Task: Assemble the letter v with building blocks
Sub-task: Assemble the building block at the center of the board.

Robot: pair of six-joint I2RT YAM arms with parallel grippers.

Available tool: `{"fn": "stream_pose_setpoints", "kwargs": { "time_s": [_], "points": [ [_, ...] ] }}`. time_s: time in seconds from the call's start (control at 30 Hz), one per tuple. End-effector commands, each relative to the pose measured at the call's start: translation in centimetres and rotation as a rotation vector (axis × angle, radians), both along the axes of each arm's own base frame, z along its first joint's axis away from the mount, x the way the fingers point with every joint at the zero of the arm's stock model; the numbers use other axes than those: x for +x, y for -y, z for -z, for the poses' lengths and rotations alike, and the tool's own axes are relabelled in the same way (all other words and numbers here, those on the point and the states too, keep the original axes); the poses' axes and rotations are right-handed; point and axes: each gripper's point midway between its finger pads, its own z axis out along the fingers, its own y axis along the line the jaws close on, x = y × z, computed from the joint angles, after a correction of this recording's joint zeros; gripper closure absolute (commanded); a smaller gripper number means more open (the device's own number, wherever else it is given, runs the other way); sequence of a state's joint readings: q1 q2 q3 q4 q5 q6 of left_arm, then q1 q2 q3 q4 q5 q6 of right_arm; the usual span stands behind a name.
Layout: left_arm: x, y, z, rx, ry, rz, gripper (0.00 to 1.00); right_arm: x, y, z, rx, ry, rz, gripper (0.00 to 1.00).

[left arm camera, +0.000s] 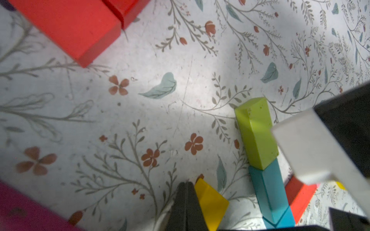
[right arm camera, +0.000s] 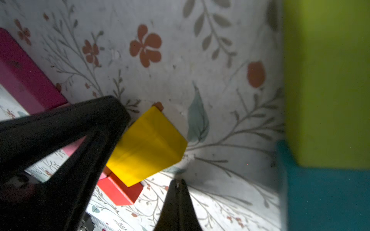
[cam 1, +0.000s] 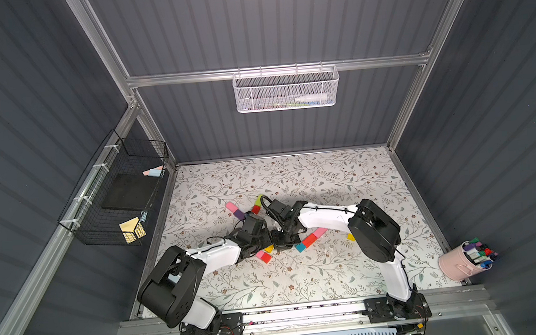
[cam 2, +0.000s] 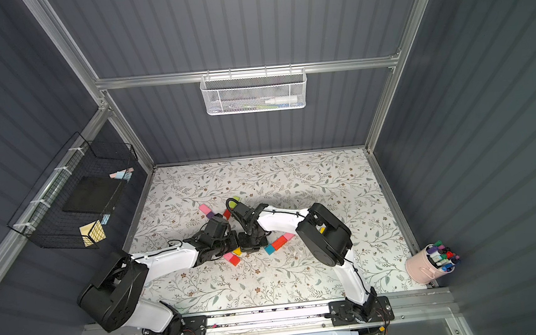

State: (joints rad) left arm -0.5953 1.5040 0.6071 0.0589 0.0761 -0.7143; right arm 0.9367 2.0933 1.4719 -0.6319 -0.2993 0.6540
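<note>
Though both claws are pressed fully shut and grip nothing, they crowd the yellow block [right arm camera: 148, 148] on the floral table [cam 1: 326, 176]: the left claw [left arm camera: 185, 183] seems to touch its side, and the right claw [right arm camera: 178, 181] sits just beside it. Other building blocks [cam 1: 308, 241] lie around it, a lime block [left arm camera: 256, 132] butting a teal block [left arm camera: 268, 192]. Well apart from it, a pink bucket [cam 1: 454, 266] holds markers [cam 1: 477, 251], a white mesh basket [cam 1: 286, 88] holds a white bottle [cam 1: 310, 98], and a black wire basket [cam 1: 100, 217] holds a yellow pad [cam 1: 132, 230] and pastel cases [cam 1: 153, 172].
</note>
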Motion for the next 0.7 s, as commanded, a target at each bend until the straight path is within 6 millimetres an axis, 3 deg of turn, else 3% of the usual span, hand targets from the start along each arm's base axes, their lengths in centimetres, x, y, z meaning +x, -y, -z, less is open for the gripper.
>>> {"fn": "stream_pose_setpoints", "kwargs": {
  "time_s": [0.0,0.3,0.53,0.67],
  "points": [
    [-0.7,-0.4,-0.1,0.014,-0.015,-0.017,1.0,0.1,0.0,0.1,0.003,-0.008,0.008,1.0],
    [-0.8,-0.8,-1.1,0.0,-0.014,-0.057,1.0,-0.4,-0.7,-0.1,0.036,-0.036,-0.011,1.0],
    [-1.3,-0.7,0.3,0.034,-0.045,-0.045,1.0,-0.5,-0.6,0.0,0.031,-0.041,-0.013,1.0],
    [-1.4,-0.5,-0.4,0.014,-0.037,-0.04,1.0,-0.5,-0.6,0.0,0.031,-0.04,-0.012,1.0]
  ]
}}
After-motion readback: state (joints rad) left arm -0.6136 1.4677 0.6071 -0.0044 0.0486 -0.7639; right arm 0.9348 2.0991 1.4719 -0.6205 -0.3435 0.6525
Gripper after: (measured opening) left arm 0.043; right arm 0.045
